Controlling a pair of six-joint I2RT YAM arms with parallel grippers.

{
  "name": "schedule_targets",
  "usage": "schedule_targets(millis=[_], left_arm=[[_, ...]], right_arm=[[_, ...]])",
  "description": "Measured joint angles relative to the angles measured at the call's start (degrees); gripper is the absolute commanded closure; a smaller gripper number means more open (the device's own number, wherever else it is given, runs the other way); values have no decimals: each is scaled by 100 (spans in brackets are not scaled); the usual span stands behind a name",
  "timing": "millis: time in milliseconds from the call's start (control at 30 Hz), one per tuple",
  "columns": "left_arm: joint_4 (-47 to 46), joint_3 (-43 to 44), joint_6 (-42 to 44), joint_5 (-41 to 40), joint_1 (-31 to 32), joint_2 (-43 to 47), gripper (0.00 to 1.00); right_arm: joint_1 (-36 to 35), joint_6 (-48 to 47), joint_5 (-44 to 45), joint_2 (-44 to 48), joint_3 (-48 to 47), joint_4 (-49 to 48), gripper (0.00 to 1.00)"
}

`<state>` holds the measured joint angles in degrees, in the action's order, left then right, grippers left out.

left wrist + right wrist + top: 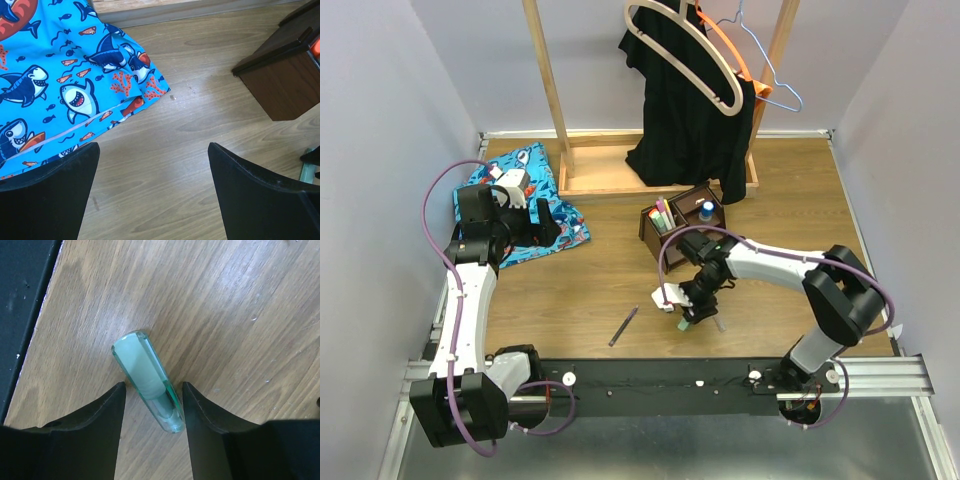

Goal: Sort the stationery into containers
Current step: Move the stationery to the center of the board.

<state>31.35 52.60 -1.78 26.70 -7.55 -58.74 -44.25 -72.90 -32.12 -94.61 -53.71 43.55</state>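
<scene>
In the top view, the thin purple pen (pixel 623 326) lies loose on the wooden surface (pixel 590 290) close to the near edge. At 3 o'clock from it the right hand (pixel 694 311) points down over the pale green marker (pixel 684 323). The right wrist view shows that marker (pixel 142 370) lying flat on the wood between the two fingers (pixel 100 430). The right hand (pixel 153 385) is parted around it and not clamped: a gap shows on one side, while the marker's end sits right against the other finger.

At 12 o'clock from the right hand stands the dark brown organizer (pixel 694 196), with coloured markers (pixel 663 214) upright in one slot and the small blue bottle (pixel 706 211) in another.

At 9 o'clock from the organizer, the left hand (pixel 548 222) hangs at the edge of the blue patterned cloth (pixel 525 165), spread wide and holding nothing. Its wrist view shows bare wood between the fingers (pixel 50 195).
</scene>
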Motion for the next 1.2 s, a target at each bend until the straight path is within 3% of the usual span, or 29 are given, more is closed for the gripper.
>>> schedule_targets(millis=[767,1200], left_arm=[[0,0,-44,9,-70,74,1],[0,-33,-50,20,-114,142,1]], right_arm=[[247,-518,223,404,474,-297,43],[396,-787,146,450,538,-297,50]])
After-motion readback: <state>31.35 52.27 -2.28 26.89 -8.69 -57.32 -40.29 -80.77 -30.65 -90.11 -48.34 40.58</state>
